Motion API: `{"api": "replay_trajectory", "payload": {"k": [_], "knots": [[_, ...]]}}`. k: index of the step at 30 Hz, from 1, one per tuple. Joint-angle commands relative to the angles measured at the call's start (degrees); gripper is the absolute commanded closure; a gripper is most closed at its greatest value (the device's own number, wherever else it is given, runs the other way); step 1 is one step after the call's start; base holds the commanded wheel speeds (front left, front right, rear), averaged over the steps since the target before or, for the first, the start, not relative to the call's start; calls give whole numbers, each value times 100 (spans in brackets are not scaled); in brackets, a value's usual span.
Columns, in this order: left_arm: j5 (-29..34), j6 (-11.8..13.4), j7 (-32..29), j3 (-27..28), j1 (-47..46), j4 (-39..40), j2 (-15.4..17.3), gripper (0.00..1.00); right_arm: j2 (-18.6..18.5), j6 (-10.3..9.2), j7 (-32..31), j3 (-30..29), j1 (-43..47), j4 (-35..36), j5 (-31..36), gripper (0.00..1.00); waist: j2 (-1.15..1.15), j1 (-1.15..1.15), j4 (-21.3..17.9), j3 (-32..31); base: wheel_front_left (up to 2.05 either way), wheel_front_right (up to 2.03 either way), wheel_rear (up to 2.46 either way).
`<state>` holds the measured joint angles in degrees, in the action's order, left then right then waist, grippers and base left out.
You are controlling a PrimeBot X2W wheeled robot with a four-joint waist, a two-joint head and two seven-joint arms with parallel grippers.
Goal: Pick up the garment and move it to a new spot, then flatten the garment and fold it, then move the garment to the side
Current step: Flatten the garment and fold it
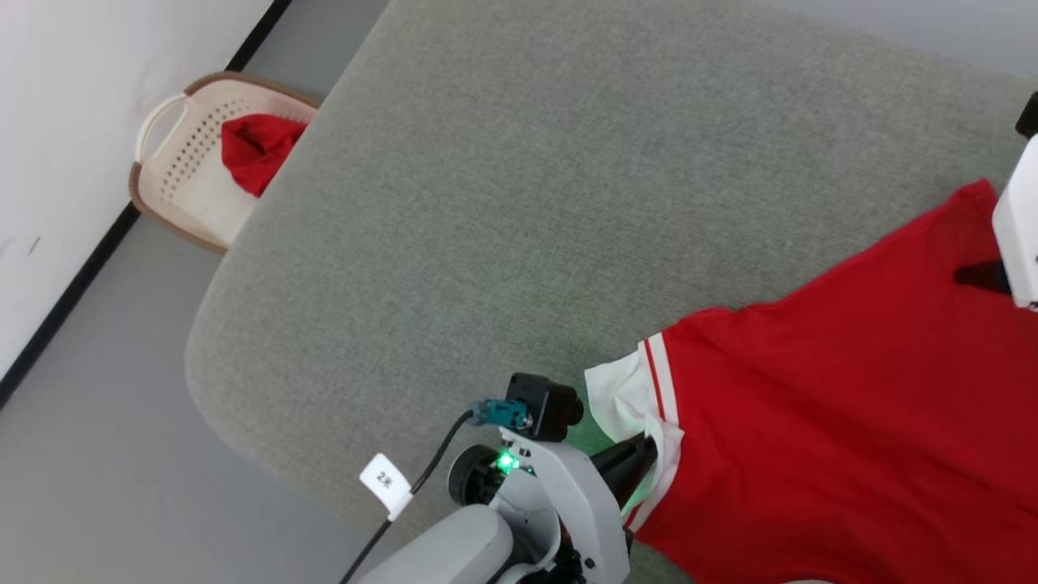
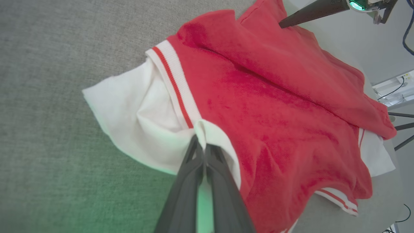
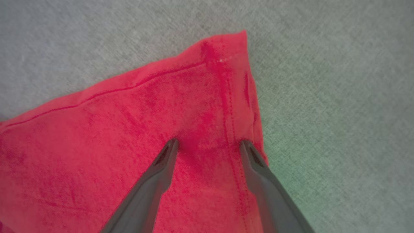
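Left end effector [image 2: 201, 145] is pinched tight on the white sleeve of the jersey shirt [image 1: 827, 422]. Right end effector [image 3: 208, 144] gapes empty over its hem. Laundry basket [image 1: 162, 174], far left of both, holds red cloth [image 1: 255, 150].

Garment [image 1: 811, 422] on padded surface [image 1: 527, 203]

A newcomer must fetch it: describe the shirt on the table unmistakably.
Find the big grey fabric-covered table. The shirt lies spread on it toward the robot's right. Unlike the red cloth bunched in the floor basket, it has white sleeves edged with a red stripe.
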<state>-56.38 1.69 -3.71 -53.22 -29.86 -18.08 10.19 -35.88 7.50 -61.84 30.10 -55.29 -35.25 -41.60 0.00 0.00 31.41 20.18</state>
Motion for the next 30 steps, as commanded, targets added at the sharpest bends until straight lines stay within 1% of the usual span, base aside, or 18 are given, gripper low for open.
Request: {"api": "replay_trajectory", "payload": {"k": [1, 4, 5, 6, 7, 11, 14, 17, 23, 27, 30], "knots": [[0, -35, 36, 24, -56, -51, -20, 100, 41, -2, -110, 97, 5, -156, 64, 0, 0, 0, 89, 106, 0, 0, 0], [-19, -70, 81, 40, -71, -126, -37, 100, 107, -2, -312, 151, -19, -367, 114, 0, 0, 0, 89, 110, 0, 0, 0], [-28, -86, 81, 40, -77, -156, -40, 100, 119, -3, -355, 142, -41, -428, 127, 12, 0, 0, 87, 106, 0, 0, 0], [-34, -87, 91, 42, -82, -184, -40, 100, 123, -3, -396, 140, -48, -476, 134, 63, 0, 0, 85, 99, 0, 0, 0], [-38, -98, 96, 44, -87, -209, -44, 100, 121, -3, -427, 148, -77, -506, 152, 100, 0, 0, 83, 91, 0, 0, 0], [-55, -124, 91, 37, -111, -280, -69, 100, 117, -3, -349, 66, -166, -629, 218, 100, 0, 0, 75, 45, 0, 0, 0], [-76, -159, 65, 28, -140, -350, -72, 100, 118, -3, -146, -54, -214, -696, 299, 100, 0, 0, 64, -19, 0, 0, 0], [-119, -154, 51, 71, -137, -389, -19, 100, 193, -3, 100, -120, -290, -694, 333, 100, 0, 0, -39, -96, 0, 0, 0], [-175, -22, -190, 195, -286, -313, 275, 100, 408, -3, 475, -281, -506, -753, 258, 100, 0, 0, -317, -329, 0, 0, 0], [-211, 106, -571, 278, -502, -131, 605, 100, 625, -2, 728, -373, -671, -735, 133, 100, 0, 0, -538, -550, 0, 0, 0], [-138, 265, -899, 340, -780, 22, 921, 100, 741, -3, 971, -356, -772, -625, 78, 100, 0, 0, -705, -735, 0, 0, 0]]}}
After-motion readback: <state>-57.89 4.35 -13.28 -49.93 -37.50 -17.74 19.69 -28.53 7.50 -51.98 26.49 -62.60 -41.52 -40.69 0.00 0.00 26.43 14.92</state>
